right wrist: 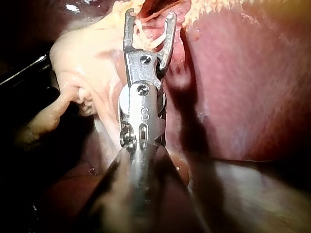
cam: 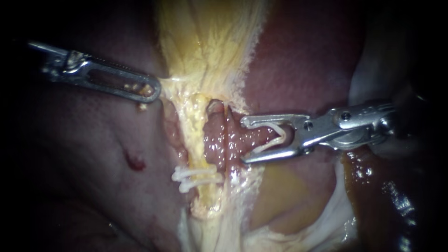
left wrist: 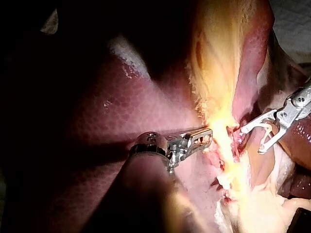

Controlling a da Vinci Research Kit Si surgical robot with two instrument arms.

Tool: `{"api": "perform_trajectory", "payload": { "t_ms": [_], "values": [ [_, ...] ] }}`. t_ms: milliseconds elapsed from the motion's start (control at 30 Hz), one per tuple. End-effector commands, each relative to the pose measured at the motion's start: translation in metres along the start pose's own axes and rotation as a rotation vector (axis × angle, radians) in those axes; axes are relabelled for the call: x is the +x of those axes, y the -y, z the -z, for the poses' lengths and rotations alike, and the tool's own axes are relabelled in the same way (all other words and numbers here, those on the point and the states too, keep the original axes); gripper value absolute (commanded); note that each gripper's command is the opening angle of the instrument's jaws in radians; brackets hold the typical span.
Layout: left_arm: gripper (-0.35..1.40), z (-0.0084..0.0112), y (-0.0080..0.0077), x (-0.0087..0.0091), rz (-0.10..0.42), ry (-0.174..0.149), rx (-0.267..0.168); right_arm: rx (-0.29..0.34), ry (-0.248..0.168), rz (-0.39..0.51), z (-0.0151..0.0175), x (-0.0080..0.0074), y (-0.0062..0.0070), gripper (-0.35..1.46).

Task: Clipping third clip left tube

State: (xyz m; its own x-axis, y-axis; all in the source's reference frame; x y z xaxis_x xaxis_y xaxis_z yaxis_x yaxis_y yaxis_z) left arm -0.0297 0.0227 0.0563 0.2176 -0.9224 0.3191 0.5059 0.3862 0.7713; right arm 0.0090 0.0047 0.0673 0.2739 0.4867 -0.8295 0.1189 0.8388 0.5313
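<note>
Left instrument [cam: 153,91]: enters from the upper left of the frame. Its jaws lie together, clamped on the edge of the yellow tissue [cam: 205,51], which is drawn taut toward the tip.

Right instrument [cam: 242,141]: enters from the right edge at mid height. Its jaws stand wide apart and carry a white clip [cam: 268,145], which is open in a V with one leg against each jaw.

Yellow strip: it runs top to bottom at the centre of the frame. It cannot be told whether this is the left tube. Pink tissue beside the strip lies between the right instrument's jaw tips, inside the open clip.

Two set clips [cam: 196,177]: white and closed, side by side. They cross the lower yellow strip.

Liver [cam: 303,60]: dark red surface on both sides of the yellow tissue.

The right wrist view confirms the jaws are spread, with the clip between them at the tissue edge.
</note>
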Motion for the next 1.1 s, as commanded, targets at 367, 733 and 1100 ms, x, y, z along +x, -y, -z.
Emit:
{"api": "perform_trajectory", "payload": {
  "t_ms": [367, 733, 1100],
  "values": [
    [-0.35, 0.0000, 0.0000, 0.0000, 0.000, 0.000, 0.000, 0.023, -0.003, 0.004, -0.0011, 0.0014, 0.0022, 0.45],
    [-0.35, 0.0000, 0.0000, 0.0000, 0.000, 0.002, -0.003, 0.034, -0.005, 0.010, -0.0034, 0.0012, 0.0026, 0.45],
    [-0.35, 0.0000, 0.0000, 0.0000, 0.000, 0.002, -0.003, 0.034, -0.002, 0.015, -0.0049, -0.0022, 0.0000, 0.46]
  ]
}}
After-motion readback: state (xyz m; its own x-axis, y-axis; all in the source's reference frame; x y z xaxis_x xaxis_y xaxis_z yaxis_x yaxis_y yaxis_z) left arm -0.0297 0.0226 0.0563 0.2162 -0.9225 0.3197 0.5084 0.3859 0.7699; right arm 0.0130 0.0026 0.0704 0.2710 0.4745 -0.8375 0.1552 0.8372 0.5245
